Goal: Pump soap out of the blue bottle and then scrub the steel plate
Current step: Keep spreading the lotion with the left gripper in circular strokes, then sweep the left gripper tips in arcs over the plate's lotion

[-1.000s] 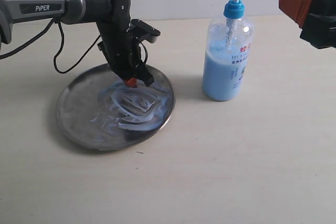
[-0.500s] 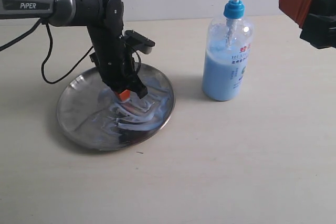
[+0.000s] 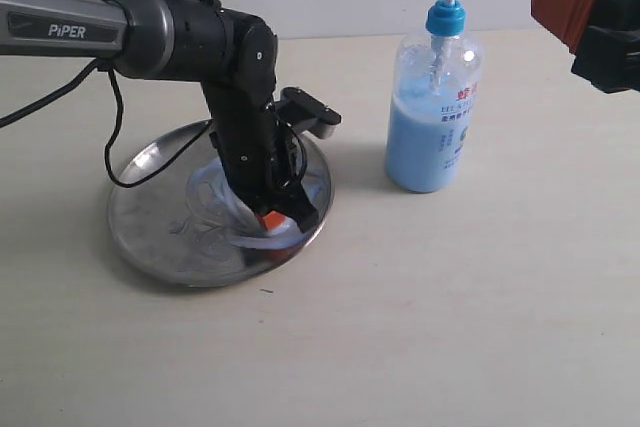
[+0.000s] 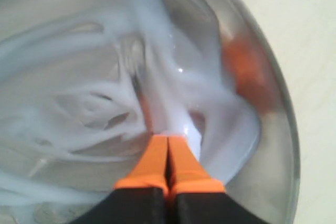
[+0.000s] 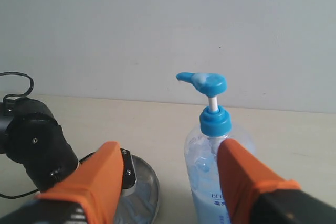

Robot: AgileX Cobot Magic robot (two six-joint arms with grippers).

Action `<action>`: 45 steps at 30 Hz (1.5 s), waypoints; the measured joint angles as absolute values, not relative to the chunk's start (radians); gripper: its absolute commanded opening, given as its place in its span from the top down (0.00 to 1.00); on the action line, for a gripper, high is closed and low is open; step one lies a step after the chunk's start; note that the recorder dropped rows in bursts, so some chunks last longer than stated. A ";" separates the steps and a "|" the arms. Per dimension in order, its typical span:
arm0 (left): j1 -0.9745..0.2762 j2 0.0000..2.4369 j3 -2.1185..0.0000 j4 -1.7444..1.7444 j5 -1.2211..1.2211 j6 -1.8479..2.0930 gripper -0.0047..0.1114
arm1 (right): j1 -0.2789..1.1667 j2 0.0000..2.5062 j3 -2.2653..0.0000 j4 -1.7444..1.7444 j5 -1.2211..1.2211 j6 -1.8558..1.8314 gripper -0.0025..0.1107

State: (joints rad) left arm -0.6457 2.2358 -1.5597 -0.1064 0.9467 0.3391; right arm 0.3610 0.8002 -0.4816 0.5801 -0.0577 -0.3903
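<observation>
Currently left gripper [image 4: 168,141] jaws together, tips in soap [image 3: 208,191] near the steel plate [image 3: 140,219] rim; arm hides the contact. Blue bottle [image 3: 433,132] upright beside plate, spout toward it. Right gripper [image 5: 170,150] apart, empty, partly cropped.

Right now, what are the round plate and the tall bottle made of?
The plate looks like shiny metal, probably steel: silver-grey, with reflections. The bottle seems clear plastic: the blue liquid shows through it.
</observation>
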 measured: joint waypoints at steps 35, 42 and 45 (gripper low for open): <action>-0.486 2.402 -1.850 -0.125 0.863 0.358 0.96 | 0.361 0.800 -0.482 0.580 -0.058 -0.390 0.61; -0.452 2.402 -1.852 -0.125 0.882 0.358 0.96 | 0.361 0.800 -0.482 0.580 -0.058 -0.390 0.73; -0.436 2.402 -1.852 -0.109 0.908 0.358 0.96 | 0.361 0.800 -0.482 0.580 -0.056 -0.390 0.73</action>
State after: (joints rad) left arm -0.4359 2.4018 -1.8520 -0.1090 0.9079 0.3577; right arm 0.3610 0.8002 -0.4816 0.5801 -0.0557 -0.3903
